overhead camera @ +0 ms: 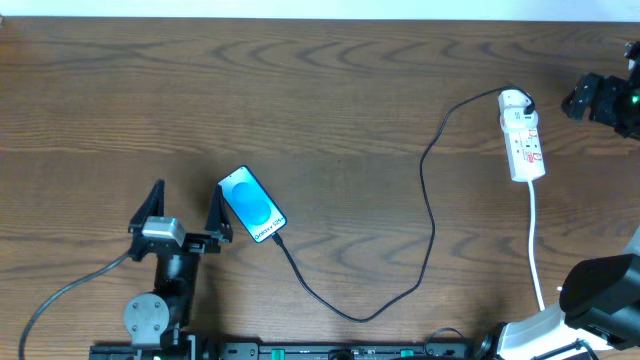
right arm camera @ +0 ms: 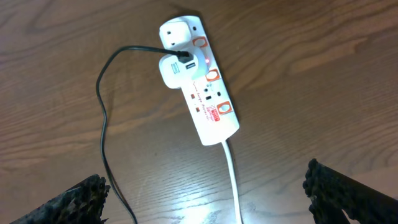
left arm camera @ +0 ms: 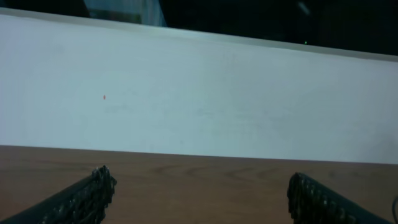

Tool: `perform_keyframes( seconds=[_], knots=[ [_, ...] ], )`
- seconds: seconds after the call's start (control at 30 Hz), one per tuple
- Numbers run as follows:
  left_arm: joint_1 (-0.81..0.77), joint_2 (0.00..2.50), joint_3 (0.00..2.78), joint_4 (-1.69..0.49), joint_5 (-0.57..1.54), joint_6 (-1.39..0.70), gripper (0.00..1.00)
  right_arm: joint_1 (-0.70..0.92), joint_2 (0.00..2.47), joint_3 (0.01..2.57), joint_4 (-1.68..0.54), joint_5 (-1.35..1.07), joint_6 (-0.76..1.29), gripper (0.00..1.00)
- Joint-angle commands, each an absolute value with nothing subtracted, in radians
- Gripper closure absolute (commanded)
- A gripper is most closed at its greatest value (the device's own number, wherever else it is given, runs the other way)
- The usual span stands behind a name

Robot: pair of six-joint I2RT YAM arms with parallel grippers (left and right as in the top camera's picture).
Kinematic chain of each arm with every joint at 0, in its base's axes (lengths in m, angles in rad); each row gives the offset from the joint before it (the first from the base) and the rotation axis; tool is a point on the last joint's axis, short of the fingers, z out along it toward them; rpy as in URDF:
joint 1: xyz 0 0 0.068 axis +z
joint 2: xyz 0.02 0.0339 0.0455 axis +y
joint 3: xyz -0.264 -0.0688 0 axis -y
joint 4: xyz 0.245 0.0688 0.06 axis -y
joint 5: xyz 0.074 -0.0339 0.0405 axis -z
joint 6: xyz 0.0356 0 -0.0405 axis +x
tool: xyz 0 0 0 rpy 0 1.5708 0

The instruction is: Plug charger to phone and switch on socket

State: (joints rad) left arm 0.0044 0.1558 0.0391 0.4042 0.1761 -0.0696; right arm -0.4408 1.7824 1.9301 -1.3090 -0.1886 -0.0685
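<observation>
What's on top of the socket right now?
A white adapter sits on the socket near one end, with the charger plugged into it. The outlet under the adapter is covered, so I cannot see it.

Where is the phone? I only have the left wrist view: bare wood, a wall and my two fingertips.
Observer: The phone lies screen up just right of the left gripper, outside its open jaws.
Operator: Is the charger in?
Observer: The charger ends at the phone's near end; I cannot tell whether it is fully seated.
Operator: And the socket?
Observer: The socket lies on the far right of the table, in front of the open right gripper, with the charger's white adapter plugged into it.
</observation>
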Motion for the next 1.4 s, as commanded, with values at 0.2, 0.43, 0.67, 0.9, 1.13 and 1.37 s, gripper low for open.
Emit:
perform_keyframes(
  seconds=[0.2,0.43,0.67,0.9,1.13,1.37],
  knots=[
    [0.006,0.101,0.004,0.402,0.163,-0.033,0.09,-0.443,1.762,1.949,-1.310,-0.189,-0.057,0.01],
    [0.006,0.097,0.004,0.273,0.163,-0.033,0.09,-0.443,1.762,1.949,-1.310,-0.189,-0.057,0.01],
    [0.005,0.000,0.004,-0.010,0.091,-0.039,0.09,-0.443,1.762,1.949,-1.310,-0.189,-0.057,0.01],
    [0.006,0.001,0.004,-0.068,0.044,-0.042,0.09,-0.443,1.762,1.949,-1.310,-0.189,-0.057,0.01],
    [0.006,0.001,0.004,-0.074,-0.008,-0.042,0.09,-0.444,1.762,1.949,-1.310,-0.189,-0.057,0.01],
    [0.002,0.001,0.004,-0.074,0.006,-0.042,0.09,-0.443,1.762,1.949,-1.310,-0.189,-0.057,0.01]
  ],
)
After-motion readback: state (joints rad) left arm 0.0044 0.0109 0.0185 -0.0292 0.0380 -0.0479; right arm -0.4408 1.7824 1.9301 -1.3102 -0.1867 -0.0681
